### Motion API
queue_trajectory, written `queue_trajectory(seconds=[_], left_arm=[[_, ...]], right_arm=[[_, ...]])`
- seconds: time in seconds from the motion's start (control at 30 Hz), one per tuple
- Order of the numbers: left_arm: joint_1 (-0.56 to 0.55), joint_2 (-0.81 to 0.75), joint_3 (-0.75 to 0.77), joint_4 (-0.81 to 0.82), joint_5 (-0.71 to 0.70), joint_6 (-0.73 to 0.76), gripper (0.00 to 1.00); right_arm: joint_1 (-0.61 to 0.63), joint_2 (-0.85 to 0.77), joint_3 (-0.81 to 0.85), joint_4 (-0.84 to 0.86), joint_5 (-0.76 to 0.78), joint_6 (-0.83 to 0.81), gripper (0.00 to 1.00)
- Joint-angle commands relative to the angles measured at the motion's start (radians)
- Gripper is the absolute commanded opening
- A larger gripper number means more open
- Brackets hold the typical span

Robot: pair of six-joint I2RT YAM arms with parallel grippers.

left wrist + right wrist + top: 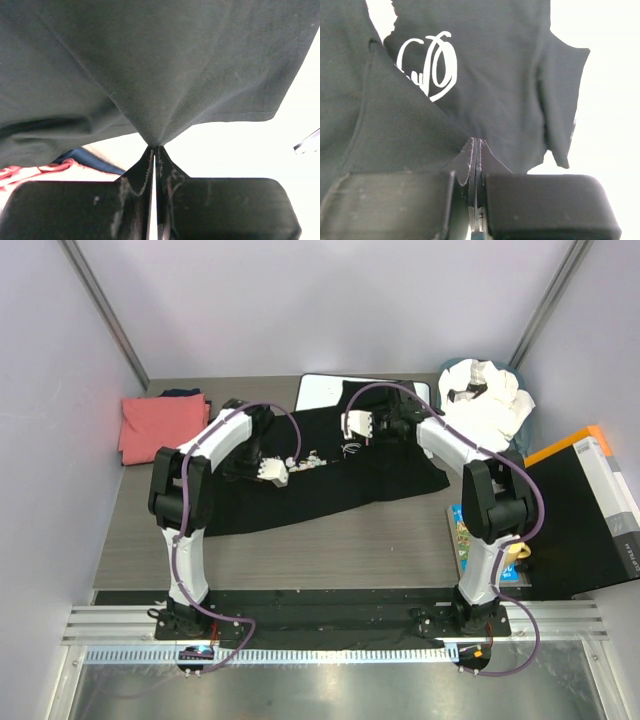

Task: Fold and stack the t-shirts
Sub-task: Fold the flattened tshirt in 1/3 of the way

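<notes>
Arms (pixel 210 440) bend inward, left gripper (pixel 155 150) and right gripper (pixel 476 142) pinching black t-shirt (pixel 330 490)

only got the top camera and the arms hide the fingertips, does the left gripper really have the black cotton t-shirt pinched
Observer: Yes. In the left wrist view the left gripper is shut on a pinch of the black cotton t-shirt, and the cloth fans out from its tips.
Operator: and the right one
Observer: The right gripper is shut on a folded edge of the same shirt.
Operator: any print near that grip
Observer: Yes, the white looped script shows on the cloth just beyond that fold.
</notes>
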Motion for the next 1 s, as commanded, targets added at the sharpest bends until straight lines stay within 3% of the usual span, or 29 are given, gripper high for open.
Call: queue_trajectory(seconds=[0.0,0.2,0.4,0.53,0.63,0.67,0.73,0.87,0.93,0.97], left_arm=[[-0.006,-0.046,0.037,-0.108,-0.043,0.001,0.0],[-0.008,-0.043,0.022,-0.07,-0.098,0.007,0.0],[-0.006,-0.03,-0.006,0.067,-0.161,0.004,0.0],[-0.006,-0.017,-0.033,0.156,-0.202,-0.005,0.06],[-0.006,-0.008,-0.061,0.235,-0.254,-0.013,0.06],[-0.006,-0.002,-0.063,0.237,-0.262,-0.019,0.06],[-0.006,0.004,-0.061,0.237,-0.279,-0.037,0.1],[-0.006,-0.005,-0.066,0.226,-0.305,-0.05,0.0],[-0.006,-0.022,-0.046,0.208,-0.293,-0.057,0.0],[-0.006,-0.03,-0.038,0.196,-0.279,-0.063,0.0]], right_arm=[[0.003,-0.111,-0.008,0.002,0.023,-0.017,0.01],[-0.002,-0.148,-0.045,0.005,0.057,-0.018,0.01],[-0.002,-0.14,-0.073,0.023,0.066,-0.006,0.01],[0.002,-0.126,-0.087,0.055,0.088,0.014,0.05],[0.009,-0.125,-0.123,0.139,0.152,0.035,0.18],[0.011,-0.126,-0.137,0.199,0.17,0.041,0.35],[0.012,-0.128,-0.172,0.256,0.216,0.058,0.47],[0.012,-0.143,-0.203,0.288,0.279,0.084,0.55],[0.006,-0.171,-0.228,0.293,0.302,0.113,0.58],[0.003,-0.178,-0.235,0.288,0.315,0.123,0.64]])
